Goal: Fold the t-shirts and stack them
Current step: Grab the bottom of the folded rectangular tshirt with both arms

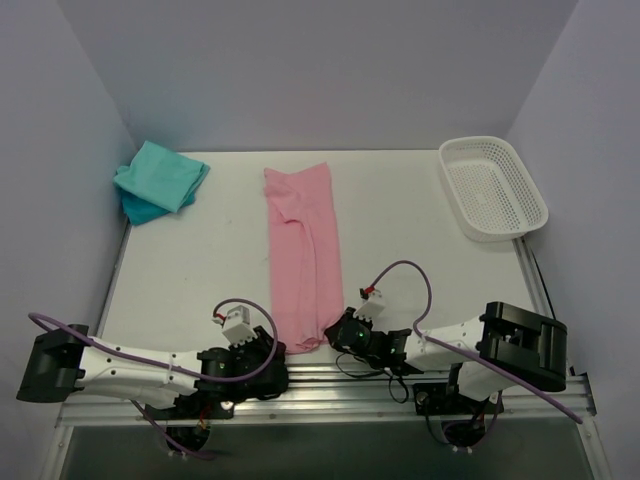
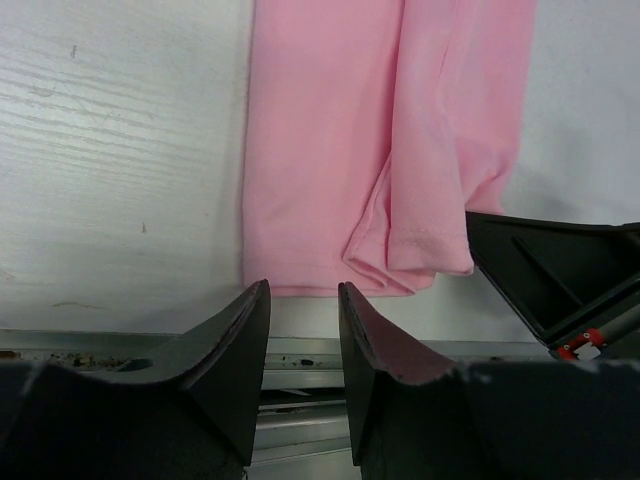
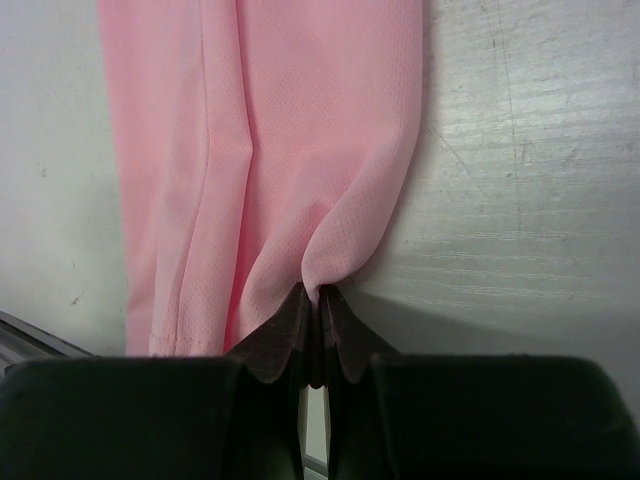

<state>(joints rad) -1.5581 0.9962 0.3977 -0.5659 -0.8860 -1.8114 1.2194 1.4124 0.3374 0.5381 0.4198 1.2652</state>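
A: Which step is this?
B: Folding the pink t-shirt [image 1: 302,255], which lies as a long strip on the counter [image 1: 200,270]. At its near hem the right fingers [image 3: 280,335] are clenched on its right corner. The left fingers [image 2: 240,340] are released, just short of its left corner.
A: Next?
B: Probably close the left, then carry the hem toward its far end. Folded teal t-shirts [image 1: 160,178] lie beyond it, leftward.

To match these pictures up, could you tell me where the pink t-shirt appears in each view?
Top external: pink t-shirt, a long strip at the centre of the table, reaching the near edge.
Left wrist: upper middle.
Right wrist: upper left to centre.
Shared landmark: metal rail by its near hem.
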